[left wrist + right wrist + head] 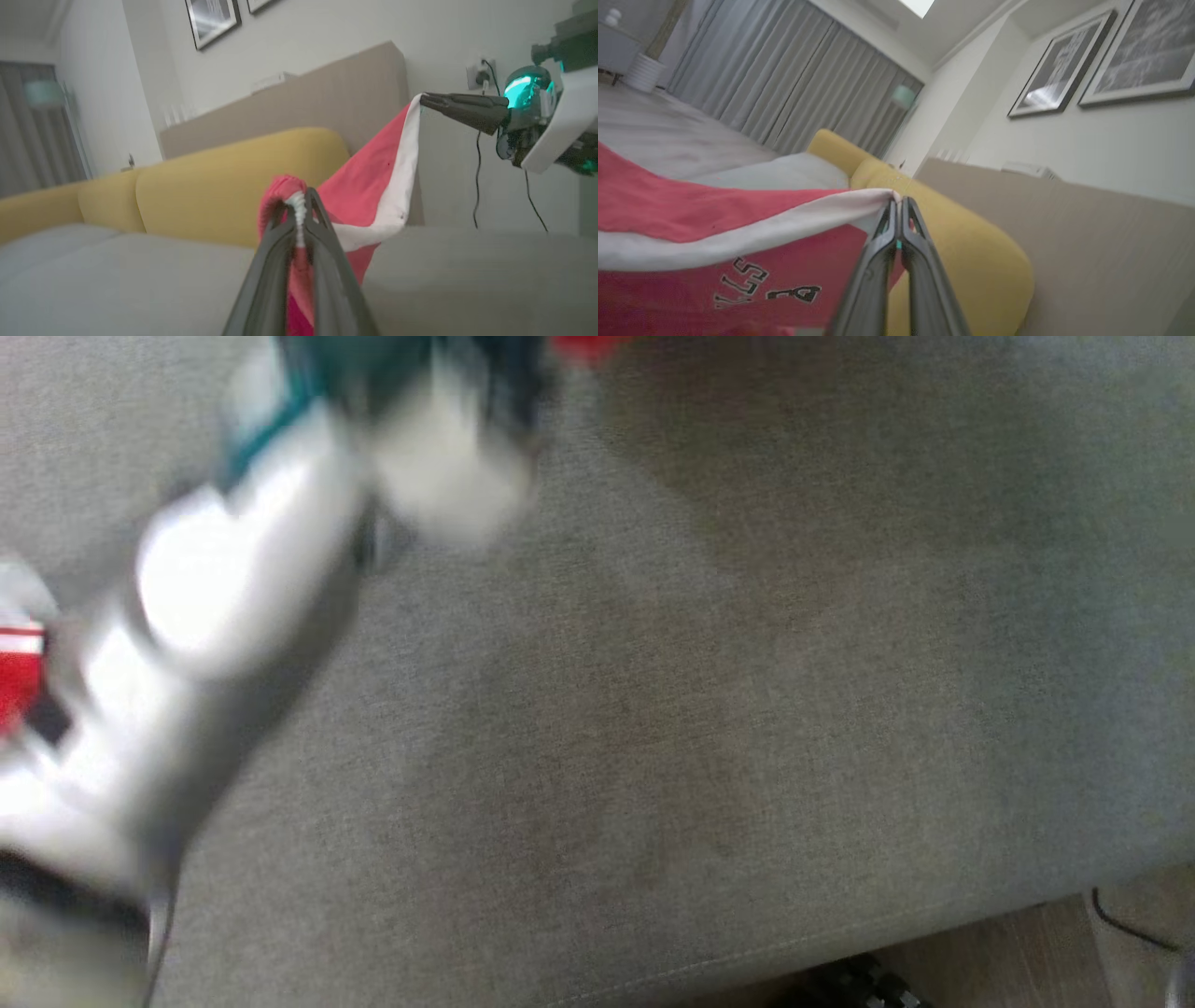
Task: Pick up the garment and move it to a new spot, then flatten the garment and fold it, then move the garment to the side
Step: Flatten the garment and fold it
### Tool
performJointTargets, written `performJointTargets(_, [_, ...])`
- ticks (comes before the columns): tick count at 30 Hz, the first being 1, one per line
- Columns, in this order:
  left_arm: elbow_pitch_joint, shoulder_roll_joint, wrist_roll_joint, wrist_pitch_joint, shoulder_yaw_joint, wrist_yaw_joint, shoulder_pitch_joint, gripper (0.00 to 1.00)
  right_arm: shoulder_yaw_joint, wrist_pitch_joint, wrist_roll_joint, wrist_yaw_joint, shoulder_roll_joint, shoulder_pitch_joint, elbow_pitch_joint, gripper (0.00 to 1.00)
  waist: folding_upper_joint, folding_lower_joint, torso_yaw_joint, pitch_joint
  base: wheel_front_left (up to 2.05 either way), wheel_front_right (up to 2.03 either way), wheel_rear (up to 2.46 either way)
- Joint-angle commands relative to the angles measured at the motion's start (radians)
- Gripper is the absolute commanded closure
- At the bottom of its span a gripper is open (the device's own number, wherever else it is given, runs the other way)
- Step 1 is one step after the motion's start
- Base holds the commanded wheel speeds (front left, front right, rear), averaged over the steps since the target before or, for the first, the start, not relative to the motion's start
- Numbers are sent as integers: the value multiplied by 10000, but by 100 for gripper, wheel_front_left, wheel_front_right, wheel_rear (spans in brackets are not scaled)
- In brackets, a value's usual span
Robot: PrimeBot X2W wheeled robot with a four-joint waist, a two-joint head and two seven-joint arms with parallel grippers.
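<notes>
The garment (369, 186) hangs stretched between your left gripper (300, 195) and right gripper (899, 204), both clamped tight on its edge, so a fast swing could pull either pinch free.

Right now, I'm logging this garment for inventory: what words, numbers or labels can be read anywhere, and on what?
"LLS": black letters on the red garment, upside down in the right wrist view; likely the end of a longer word.
The black characters beside them on the garment: too distorted to read.
Framed pictures on the wall: no legible text.
Head view: too blurred to read anything.
</notes>
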Motion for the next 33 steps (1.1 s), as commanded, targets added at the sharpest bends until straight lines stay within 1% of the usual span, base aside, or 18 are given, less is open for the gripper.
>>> performJointTargets(1, [-579, 504, -28, 24, 254, 20, 280, 100, 42, -9, 164, 67, 57, 715, -555, 100, 0, -3, 59, -30, 0, 0, 0])
performJointTargets(4, [-1194, 756, -90, 23, 24, 20, 2251, 100, -173, -9, 327, 67, 409, 2426, -911, 100, 0, -3, 117, -218, 0, 0, 0])
performJointTargets(8, [-1485, 1128, -134, 23, -778, 19, 4764, 100, -728, -9, 546, 67, 851, 4632, -1204, 100, 0, -3, 120, -659, 0, 0, 0])
performJointTargets(11, [-1466, 1340, -310, 23, -1488, 19, 6155, 100, -1253, -9, 786, 67, 1087, 6149, -1507, 100, 0, -3, 117, -988, 0, 0, 0])
performJointTargets(13, [-1489, 1421, -527, 23, -1876, 19, 6811, 100, -1499, 60, 1010, 67, 1065, 7060, -1798, 100, 0, -3, 154, -1140, 0, 0, 0])
performJointTargets(16, [-1566, 1602, -720, 23, -2480, 18, 7275, 100, -1854, 472, 1199, 67, 858, 8192, -2540, 100, 0, -3, 279, -1224, 0, 0, 0])
performJointTargets(18, [-1758, 1614, -935, 22, -2636, 18, 7344, 100, -2036, 793, 1254, 67, 660, 8693, -3044, 100, 0, -3, 397, -1206, 0, 0, 0])
performJointTargets(19, [-1894, 1558, -1073, 22, -2524, 18, 7333, 100, -2104, 937, 1306, 67, 559, 8801, -3229, 100, 0, -3, 458, -1180, 0, 0, 0])
performJointTargets(22, [-2260, 1175, -1673, 22, -1913, 18, 7221, 100, -2059, 1317, 1363, 67, 50, 8544, -3356, 100, 0, -3, 676, -1058, 0, 0, 0])
performJointTargets(25, [-2299, 765, -2259, 22, -1438, 18, 6856, 100, -1678, 1755, 1296, 67, -528, 7560, -2938, 100, 0, -3, 924, -878, 0, 0, 0])
performJointTargets(30, [-1668, 95, -3313, 22, -911, 18, 6017, 100, -375, 2673, 1465, 67, -1581, 5347, -1372, 100, 0, -3, 1389, -447, 0, 0, 0])
performJointTargets(33, [-1118, -196, -3614, 22, -734, 18, 5460, 100, 678, 2975, 1597, 67, -2295, 3874, -130, 100, 0, -3, 1626, -142, 0, 0, 0])
